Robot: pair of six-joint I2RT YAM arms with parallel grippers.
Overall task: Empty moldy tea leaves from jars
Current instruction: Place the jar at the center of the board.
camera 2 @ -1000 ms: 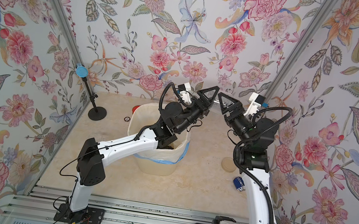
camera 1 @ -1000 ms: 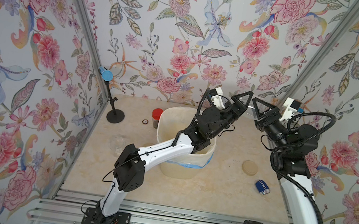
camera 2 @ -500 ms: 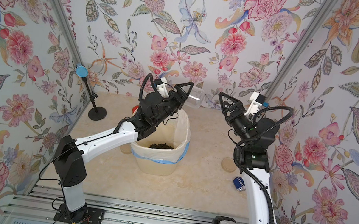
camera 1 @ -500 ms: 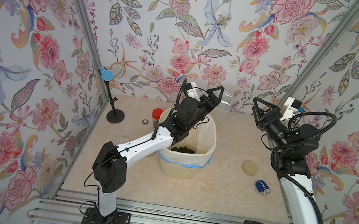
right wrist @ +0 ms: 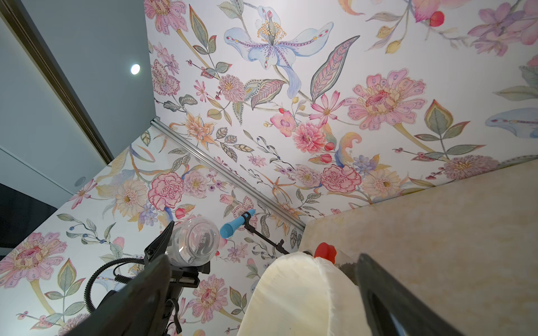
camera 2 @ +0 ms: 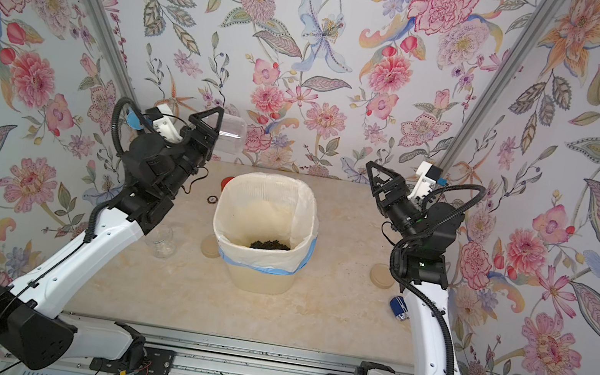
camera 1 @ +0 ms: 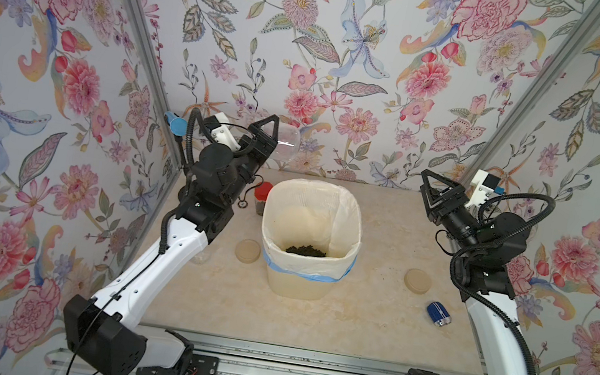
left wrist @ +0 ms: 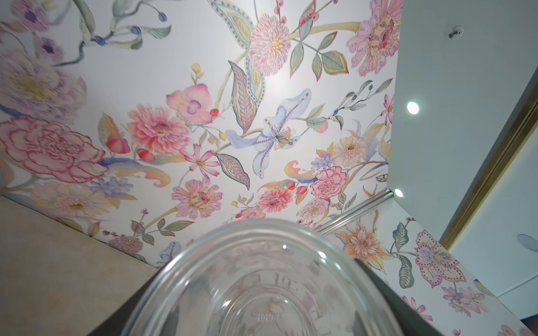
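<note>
Clear jar (left wrist: pixel 267 261) in left hand (left wrist: pixel 262 314); wrist views show embossed base.

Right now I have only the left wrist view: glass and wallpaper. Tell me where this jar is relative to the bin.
Observer: The clear jar in the left gripper is raised high on its side, apart from the bin and toward the left arm's side of it.
Operator: Report what is in the bin.
Observer: A small dark heap of tea leaves lies at its bottom.
Operator: Name the next jar to empty.
Observer: The red-capped jar stands on the table at the bin's far corner, cap on, with dark contents showing below the cap.
</note>
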